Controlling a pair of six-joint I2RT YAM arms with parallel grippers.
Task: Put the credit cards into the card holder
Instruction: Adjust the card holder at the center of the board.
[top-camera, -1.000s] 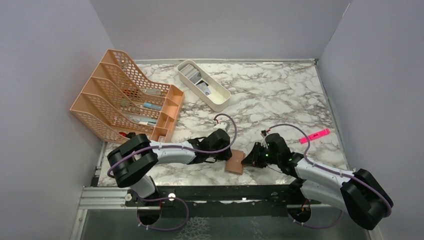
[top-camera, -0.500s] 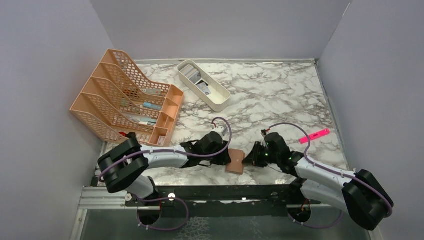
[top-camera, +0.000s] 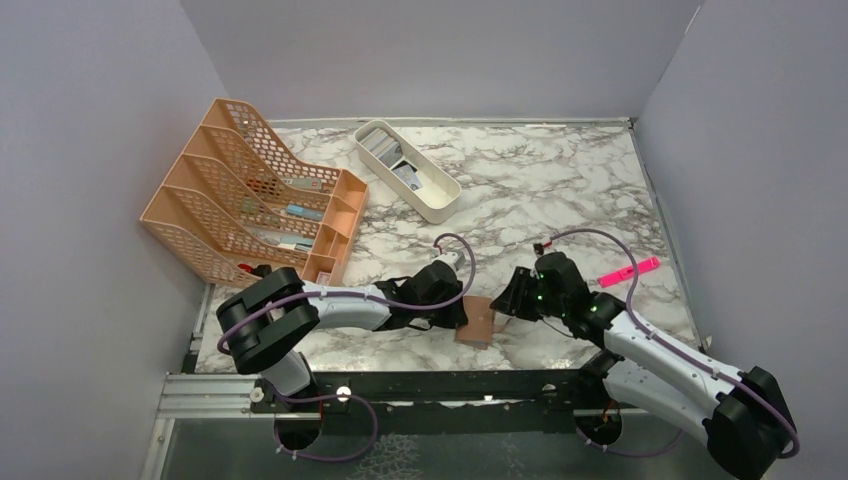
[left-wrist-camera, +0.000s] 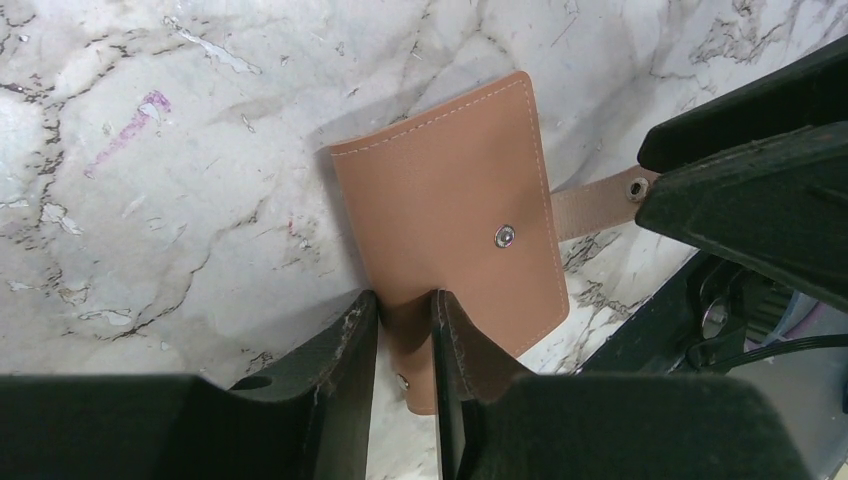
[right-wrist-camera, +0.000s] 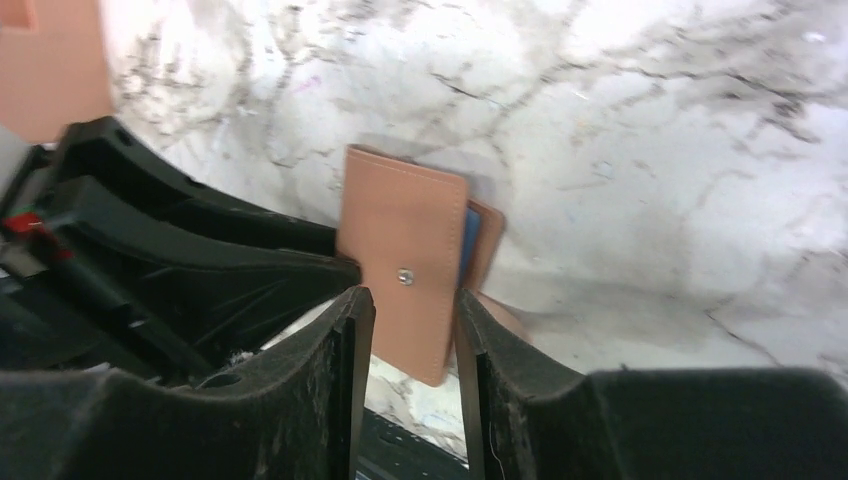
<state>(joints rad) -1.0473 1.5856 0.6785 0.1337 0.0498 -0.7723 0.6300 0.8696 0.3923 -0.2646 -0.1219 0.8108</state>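
Left pincer (left-wrist-camera: 402, 302) was nearly closed, pinching the near edge of the card holder (left-wrist-camera: 450, 200), which lay on the marble table (left-wrist-camera: 150, 150) close to its near edge, between the two arms. Right pincer (right-wrist-camera: 411, 298) stood partly open just over the holder's other side with nothing in it. The snap strap (left-wrist-camera: 590, 208) stuck out loose toward that pincer's finger. Holder's cover lay folded over the pockets but unsnapped, with the snap button (left-wrist-camera: 505, 236) facing up. Blue card (right-wrist-camera: 469, 245) showed as a thin strip under the cover's edge, so at least one card looked seated. Farther back, the white tray (top-camera: 443, 208) held what looked like more grey cards (top-camera: 383, 148), though the overhead view was too small to count them or be sure. Orange file rack (top-camera: 240, 190) at far left and pink highlighter (top-camera: 630, 270) at right weren't part of this job. My read: task was partly done, with one card in. What was left was fetching the other cards from the tray, well apart from the holder, and getting the cover opened again for each.
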